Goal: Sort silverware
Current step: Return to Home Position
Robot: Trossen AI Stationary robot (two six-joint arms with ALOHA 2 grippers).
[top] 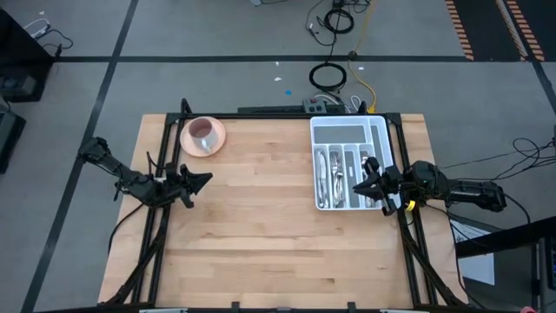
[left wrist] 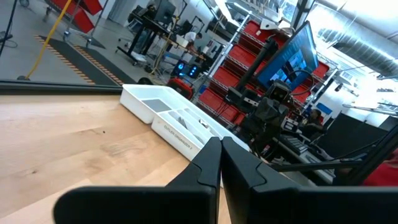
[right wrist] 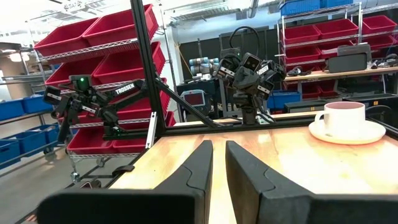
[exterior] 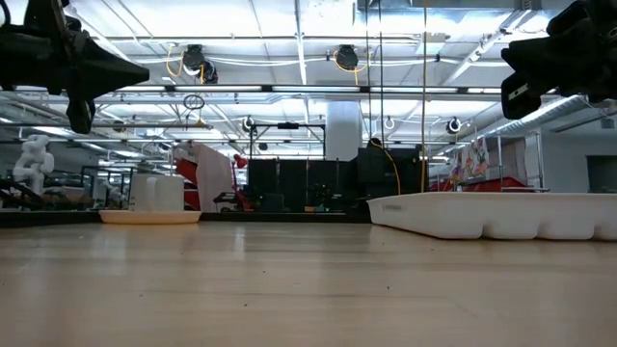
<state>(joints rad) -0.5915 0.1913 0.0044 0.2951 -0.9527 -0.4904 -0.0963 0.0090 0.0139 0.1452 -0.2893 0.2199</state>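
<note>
So, progress: every piece of silverware (top: 334,174) I can see lies in the white compartmented tray (top: 347,123). None shows loose on the wooden table (top: 261,226), so I judge the sorting done, with only my pull-back to rest left.
Silverware look: slim, shiny metal, lying lengthwise side by side in the tray's long compartments; the crosswise end compartment looks bare.
My right gripper (top: 363,177): above the tray's right edge, fingers a narrow gap apart, holding nothing.
My left gripper (top: 205,180): over the table's left side, near the pink saucer with cup (top: 203,136), fingers pressed together, empty.
</note>
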